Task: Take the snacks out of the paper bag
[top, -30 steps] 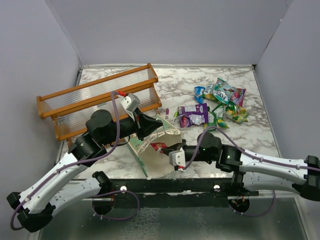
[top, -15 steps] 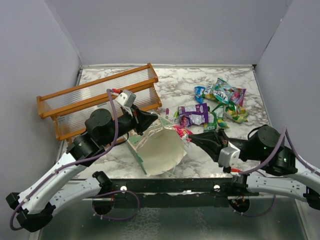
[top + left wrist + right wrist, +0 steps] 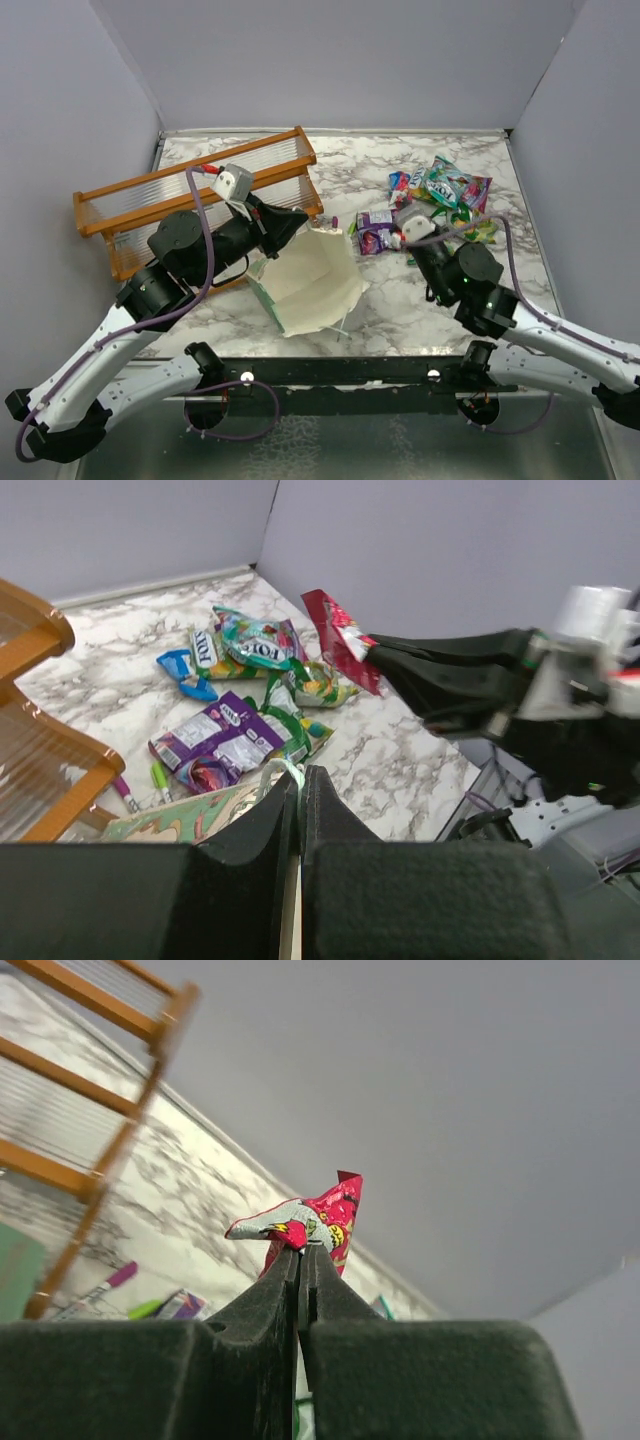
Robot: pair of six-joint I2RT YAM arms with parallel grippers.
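Grey walls box in a marble table [image 3: 400, 300], with an orange rack [image 3: 190, 190] at the far left. The left gripper [image 3: 301, 778] is pinched shut on the rim of the paper bag [image 3: 315, 285]. It holds the bag tipped on its side, mouth towards the near right, probably so the other arm can reach in. The cream inside shows no packet that I can make out.

The right gripper [image 3: 302, 1250] has its fingers clamped on a corner of the red-pink packet [image 3: 320, 1215], held up in the air above the far-right pile. That pile gathers the purple packet [image 3: 215, 740], blue packet [image 3: 185, 670], teal-white packet [image 3: 255, 635] and green-yellow packet [image 3: 310, 685], so the release seems meant to land there. Two marker pens [image 3: 160, 777] lie between the bag and the pile.
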